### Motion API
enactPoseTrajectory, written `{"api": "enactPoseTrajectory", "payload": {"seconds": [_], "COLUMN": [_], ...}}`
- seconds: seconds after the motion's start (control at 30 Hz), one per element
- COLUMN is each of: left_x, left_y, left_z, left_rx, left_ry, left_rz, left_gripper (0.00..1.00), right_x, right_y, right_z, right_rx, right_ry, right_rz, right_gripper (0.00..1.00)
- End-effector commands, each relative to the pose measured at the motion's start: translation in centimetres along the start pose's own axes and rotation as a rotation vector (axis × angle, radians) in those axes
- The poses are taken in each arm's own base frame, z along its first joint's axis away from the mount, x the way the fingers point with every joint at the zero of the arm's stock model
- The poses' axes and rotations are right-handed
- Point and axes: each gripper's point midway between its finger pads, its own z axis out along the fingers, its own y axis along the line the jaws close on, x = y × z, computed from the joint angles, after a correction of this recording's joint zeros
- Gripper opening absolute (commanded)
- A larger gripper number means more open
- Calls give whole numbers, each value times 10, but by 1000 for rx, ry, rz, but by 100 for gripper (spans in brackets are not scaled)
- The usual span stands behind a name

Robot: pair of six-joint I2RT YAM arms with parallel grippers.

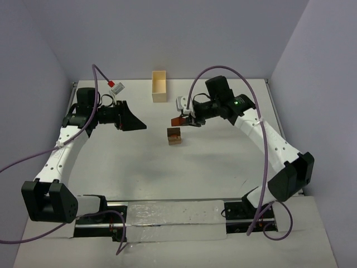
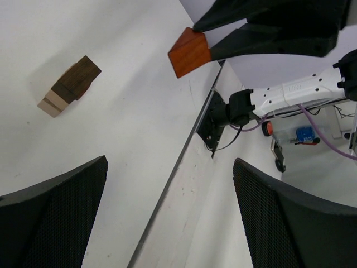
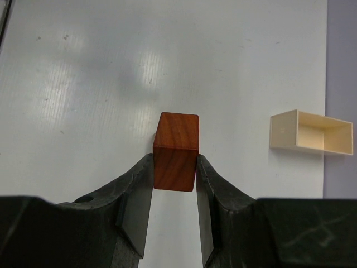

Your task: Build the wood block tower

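Right wrist: your right gripper is clamped on a reddish-brown wooden cube, mid-frame. Your left gripper gapes wide, holding nothing. The dark-and-tan wooden block stack sits at the centre of the top view.

No writing can be read for sure in any view. On the white link of the right arm there is a small dark print, too small and blurred to make out. A red and white tag hangs at the purple cable of the left arm, and no letters or numbers show on it.
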Motion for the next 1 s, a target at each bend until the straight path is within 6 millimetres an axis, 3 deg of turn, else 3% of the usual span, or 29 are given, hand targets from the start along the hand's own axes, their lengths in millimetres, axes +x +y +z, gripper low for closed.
{"api": "enactPoseTrajectory", "payload": {"seconds": [0.0, 0.27, 0.53, 0.97], "left_x": [-9, -15, -18, -16], "left_y": [-9, 2, 11, 19], "left_z": [-10, -11, -11, -7], "left_rx": [15, 7, -11, -4], "left_ry": [-35, -40, -49, -27], "left_rz": [104, 80, 61, 29], "left_gripper": [99, 99, 99, 99], "right_x": [7, 32, 43, 58], "right_y": [-1, -20, -36, -30], "right_z": [-2, 19, 35, 52], "right_rx": [-67, -61, -16, -33], "right_ry": [9, 12, -15, -47], "right_rz": [27, 97, 136, 135], "right_gripper": [0, 0, 0, 0]}}
